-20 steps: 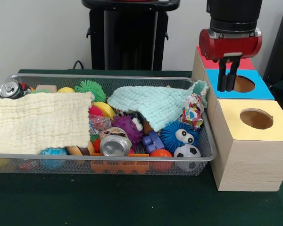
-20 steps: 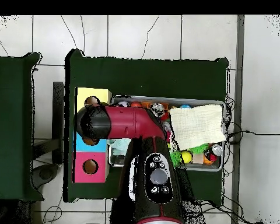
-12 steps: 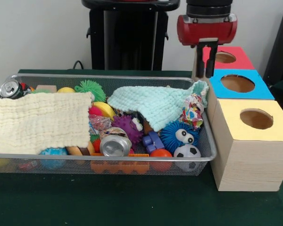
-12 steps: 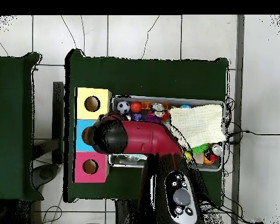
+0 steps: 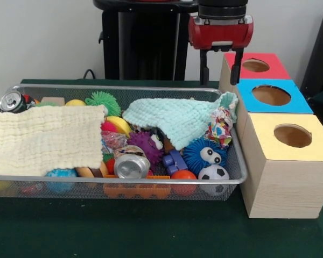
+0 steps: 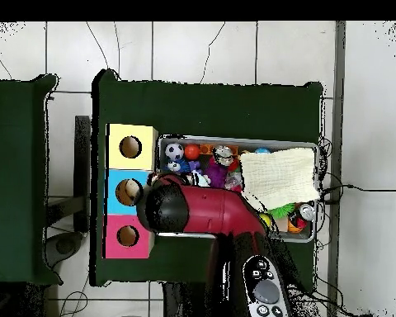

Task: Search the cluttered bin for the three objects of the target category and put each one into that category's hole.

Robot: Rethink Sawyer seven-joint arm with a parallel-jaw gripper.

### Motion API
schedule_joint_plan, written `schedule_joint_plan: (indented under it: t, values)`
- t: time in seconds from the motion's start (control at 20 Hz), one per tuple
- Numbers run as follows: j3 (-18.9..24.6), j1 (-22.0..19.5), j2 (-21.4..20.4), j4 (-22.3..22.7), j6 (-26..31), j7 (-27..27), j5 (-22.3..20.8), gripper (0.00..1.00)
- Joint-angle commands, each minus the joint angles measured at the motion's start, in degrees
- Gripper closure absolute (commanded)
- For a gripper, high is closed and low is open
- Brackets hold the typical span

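The red-and-black gripper (image 5: pixel 220 67) hung above the far right corner of the wire-mesh bin (image 5: pixel 167 189), its jaws apart and holding nothing. It was high and clear of the clutter, just beside the three wooden boxes with holes: the red-topped box (image 5: pixel 257 65) farthest back, the blue-topped box (image 5: pixel 273 95) in the middle, the yellow-topped box (image 5: pixel 292 136) nearest the camera.

Which category was wanted could not be read from the scene, so the targets had to be judged. Two silver drink cans showed: one (image 5: pixel 131 164) lying end-on near the bin's front rim, the other (image 5: pixel 11 100) at the far left corner. A third, if cans were the category, probably lay under the pale yellow cloth (image 5: pixel 43 137) or the mint-green cloth (image 5: pixel 177 119).

The step in hand looked like a return to the bin for another pick. To do it well, the arm should travel across before dropping, then descend straight over an exposed item with the jaws spanning its narrow width. The front can sat wedged among a purple spiky ball (image 5: pixel 145 144) and a blue toy (image 5: pixel 175 161), so a centred, vertical approach would avoid dragging neighbours. Cloths should be pulled aside rather than pinched along with a target.
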Motion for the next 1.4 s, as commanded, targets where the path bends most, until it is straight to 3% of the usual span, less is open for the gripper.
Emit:
schedule_joint_plan:
  t: [0.05, 0.25, 0.75, 1.1, 1.4]
  values:
    - [0.9, 1.9, -0.6, 4.3, -2.7, 7.8, -2.4, 0.00]
    - [2.3, 0.7, -0.3, 5.9, -3.8, 7.6, -1.5, 0.00]
    - [-0.6, 2.6, 2.1, 6.2, -9.5, 9.3, -2.6, 0.00]
    - [1.0, 1.0, 8.6, -1.2, -11.8, 4.0, -4.9, 0.00]
    - [1.3, 0.2, 12.6, -3.4, -15.4, 4.7, -5.8, 0.00]
